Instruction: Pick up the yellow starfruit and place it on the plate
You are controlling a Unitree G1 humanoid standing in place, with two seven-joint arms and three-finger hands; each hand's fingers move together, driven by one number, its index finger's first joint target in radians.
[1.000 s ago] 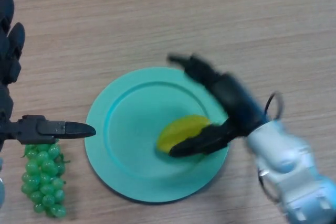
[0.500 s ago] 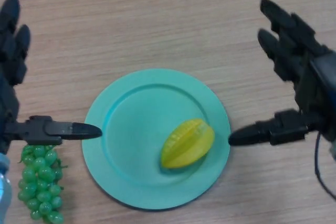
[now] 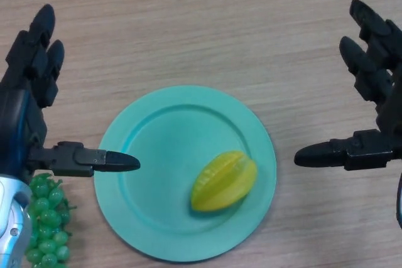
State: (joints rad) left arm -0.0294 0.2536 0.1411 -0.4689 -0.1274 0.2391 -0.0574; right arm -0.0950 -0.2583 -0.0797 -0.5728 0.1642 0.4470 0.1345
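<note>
The yellow starfruit [image 3: 224, 180] lies on the right part of the round teal plate [image 3: 154, 149] in the middle of the wooden table. My right hand [image 3: 377, 98] is open at the right edge of the view, clear of the plate, with its thumb pointing left toward the plate rim. My left hand [image 3: 28, 108] is open at the left edge, its thumb reaching over the plate's left rim. Neither hand touches the starfruit.
A bunch of green grapes [image 3: 45, 221] lies on the table at the lower left, beside the plate and below my left hand.
My right hand let go of the starfruit on the plate and drew back to the right. My left hand shifted slightly rightward and down in the view.
</note>
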